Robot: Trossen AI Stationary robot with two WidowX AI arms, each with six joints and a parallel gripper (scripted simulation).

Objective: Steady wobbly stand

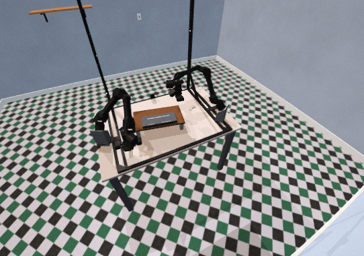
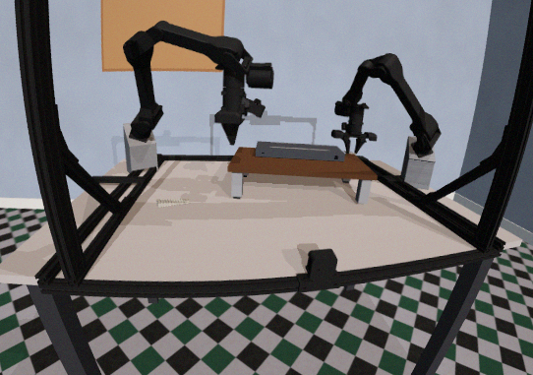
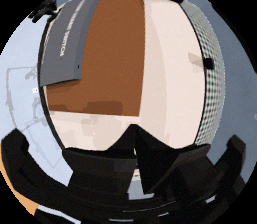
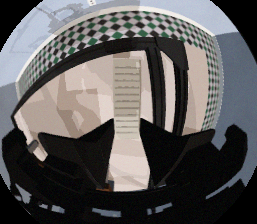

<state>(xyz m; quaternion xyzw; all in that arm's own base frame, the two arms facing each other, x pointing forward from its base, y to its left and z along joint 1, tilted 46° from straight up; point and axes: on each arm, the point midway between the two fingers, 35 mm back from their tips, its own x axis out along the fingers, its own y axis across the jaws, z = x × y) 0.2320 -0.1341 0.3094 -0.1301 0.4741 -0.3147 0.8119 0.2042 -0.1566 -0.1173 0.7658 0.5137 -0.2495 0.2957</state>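
Right wrist view: wedge-carrying step ongoing — right gripper (image 1: 131,149) (image 2: 353,152) (image 4: 127,120) pinching a ribbed wedge (image 1: 131,155) (image 4: 127,100), left gripper (image 1: 180,99) (image 2: 232,144) (image 3: 134,126) pressed together, empty; next move likely needing lining up under the stand's (image 1: 138,117) (image 2: 305,169) (image 3: 115,60) short leg.

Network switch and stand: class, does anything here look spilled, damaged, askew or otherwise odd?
Nothing looks spilled or damaged. One mild oddity: the network switch sits off-centre on the brown stand, towards one long edge. Whether the stand leans is too slight to tell.
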